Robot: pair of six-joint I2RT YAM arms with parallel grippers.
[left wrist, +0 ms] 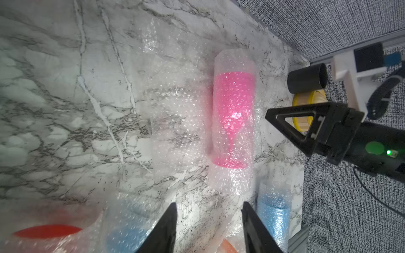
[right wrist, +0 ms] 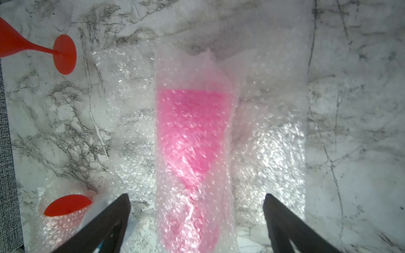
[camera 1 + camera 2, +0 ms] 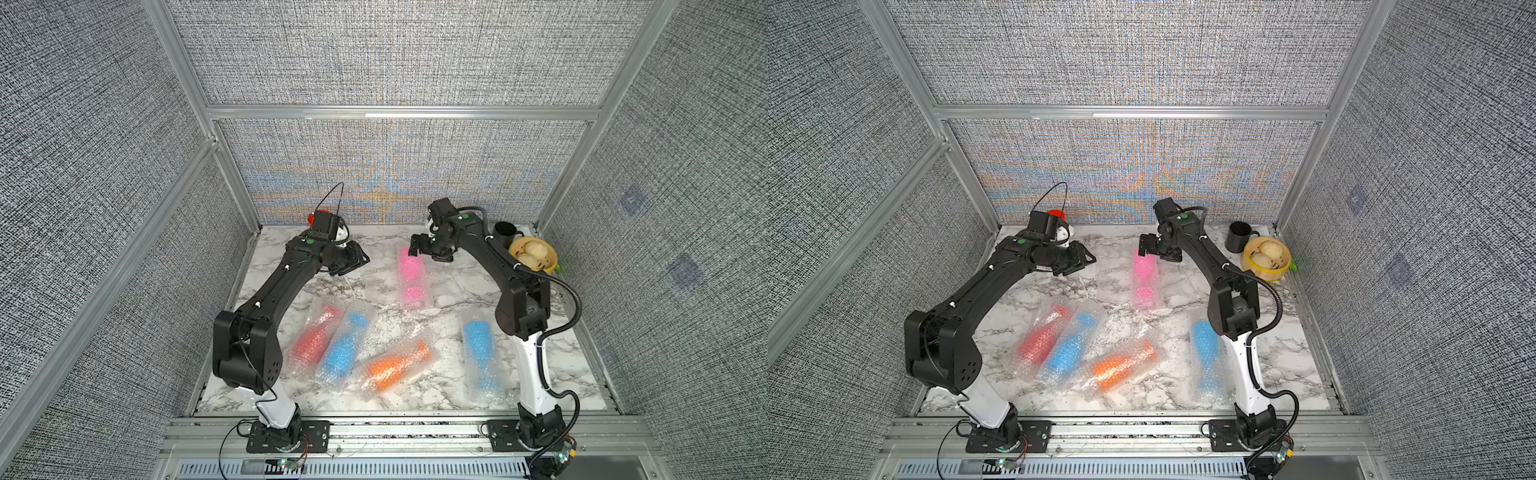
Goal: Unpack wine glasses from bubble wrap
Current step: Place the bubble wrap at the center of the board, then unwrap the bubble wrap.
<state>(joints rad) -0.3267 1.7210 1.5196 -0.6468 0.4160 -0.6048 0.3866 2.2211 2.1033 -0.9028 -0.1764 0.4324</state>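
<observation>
Walls: grey woven panels (image 3: 395, 62) in an aluminium frame (image 3: 403, 112) close the cell at the back and on both sides
Desk: white marble-look top with grey veins (image 3: 436, 399); it carries everything below
Left arm: black (image 3: 286, 282); it reaches from its near base toward the far left corner
Right arm: black over a white lower link (image 3: 519, 307); it bends in over the far middle of the desk
Bubble wrap: one clear, dimpled sheet (image 2: 274, 153) lies flat on the desk on both sides of the pink goblet; other pieces sit rolled round five goblets
Pink goblet: wrapped (image 3: 409, 270); it lies in the far middle, bowl toward the back wall, foot toward the near edge
Wrapped red goblet: lying at near left (image 3: 309, 340), foot toward the back
Blue goblet: wrapped (image 3: 343, 349); just beside the wrapped red goblet, parallel to it
Orange goblet: wrapped (image 3: 392, 365); near middle, slanted
Second blue goblet: wrapped (image 3: 478, 340); near the right arm's base link
Bare red goblet: no wrap (image 2: 64, 54); far left corner, behind the left wrist; standing or lying, I cannot tell
Steamer: yellow-rimmed (image 3: 514, 250), buns inside; far right corner
Black mug: (image 3: 505, 235) just beside the steamer, toward the back wall
Right claw: (image 3: 430, 251) spread wide over the bowl end of the pink goblet, a finger on each side in the wrist view; gripping nothing
Left claw: (image 3: 353, 266) partly spread, nothing between its fingers; above the desk, well apart from the pink goblet
</observation>
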